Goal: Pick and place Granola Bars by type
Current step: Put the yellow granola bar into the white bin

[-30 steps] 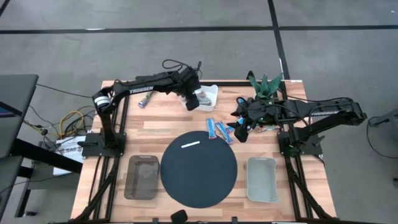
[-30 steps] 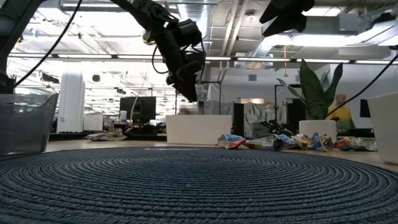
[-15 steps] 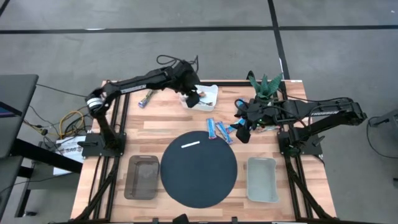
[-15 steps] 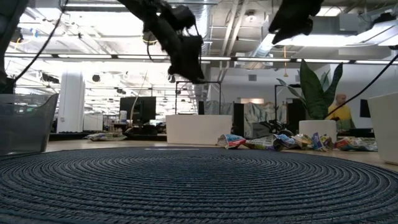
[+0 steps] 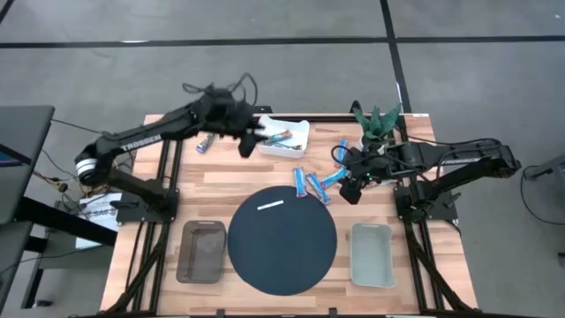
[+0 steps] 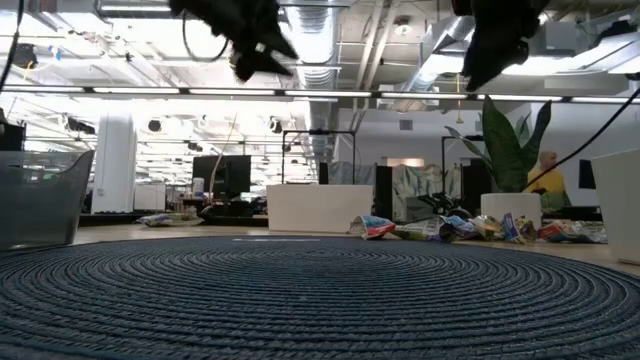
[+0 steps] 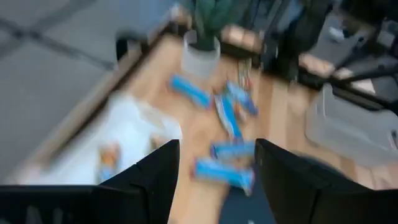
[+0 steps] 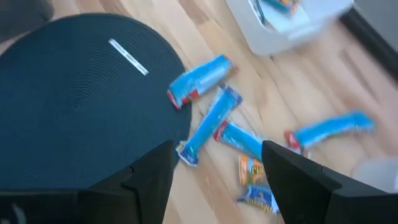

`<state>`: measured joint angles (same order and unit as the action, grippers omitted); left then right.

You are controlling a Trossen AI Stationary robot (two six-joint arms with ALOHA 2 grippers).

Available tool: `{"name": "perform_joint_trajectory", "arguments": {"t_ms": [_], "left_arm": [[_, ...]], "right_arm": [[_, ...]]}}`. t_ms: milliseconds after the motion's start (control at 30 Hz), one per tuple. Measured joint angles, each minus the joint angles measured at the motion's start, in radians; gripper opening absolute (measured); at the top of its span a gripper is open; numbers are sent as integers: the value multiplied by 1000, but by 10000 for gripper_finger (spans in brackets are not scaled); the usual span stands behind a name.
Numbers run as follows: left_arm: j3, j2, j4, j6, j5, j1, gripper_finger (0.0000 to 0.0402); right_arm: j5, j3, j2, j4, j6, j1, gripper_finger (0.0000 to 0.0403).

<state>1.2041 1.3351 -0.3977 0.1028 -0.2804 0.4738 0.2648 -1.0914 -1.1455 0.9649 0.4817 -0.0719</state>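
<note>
A: From above, against a second ago: left gripper (image 5: 250, 140) gone from over the white tray (image 5: 303, 126), now just beside its left edge. Right gripper (image 5: 351, 189) shifted only slightly, near the blue Granola Bars (image 5: 311, 185) on the bench (image 5: 221, 181).

B: Step in hand?

A: Probably between drops: bars already in the tray, more loose beside the dark mat (image 5: 282, 238). "TROSSEN" (image 5: 141, 140) readable on the left arm.

B: Low view?

A: Both grippers high, off the bench; heap of wrappers (image 6: 450, 228) far back, print unreadable.

B: Left wrist?

A: Fingers (image 7: 155, 180) spread, released, nothing between. Blurred blue bars (image 7: 233, 168) beyond.

B: Right wrist?

A: Fingers (image 8: 149, 180) wide apart, empty, over blue bars (image 8: 208, 124). Next, likely: lower onto one bar, square across its width, clear of its neighbours. No wrapper lettering legible.
</note>
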Motion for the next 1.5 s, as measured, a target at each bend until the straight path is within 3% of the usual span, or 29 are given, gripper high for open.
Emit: {"name": "perform_joint_trajectory", "arguments": {"t_ms": [200,300,567,867,1267,1500], "left_arm": [[-211,-54,191,161,31,-71,203],[-217,-27,248,195,60,-102,203],[-174,35,235,209,85,-122,203],[-130,36,156,157,85,-122,203],[-101,36,79,93,77,-122,203],[-101,36,76,90,65,-121,203]], "right_arm": [[3,102,15,2,193,0,232],[8,112,13,19,287,3,232],[108,112,12,191,741,63,232],[27,216,-115,0,778,167,232],[-34,219,-372,-118,824,231,231],[-33,219,-435,-139,864,261,190]]}}
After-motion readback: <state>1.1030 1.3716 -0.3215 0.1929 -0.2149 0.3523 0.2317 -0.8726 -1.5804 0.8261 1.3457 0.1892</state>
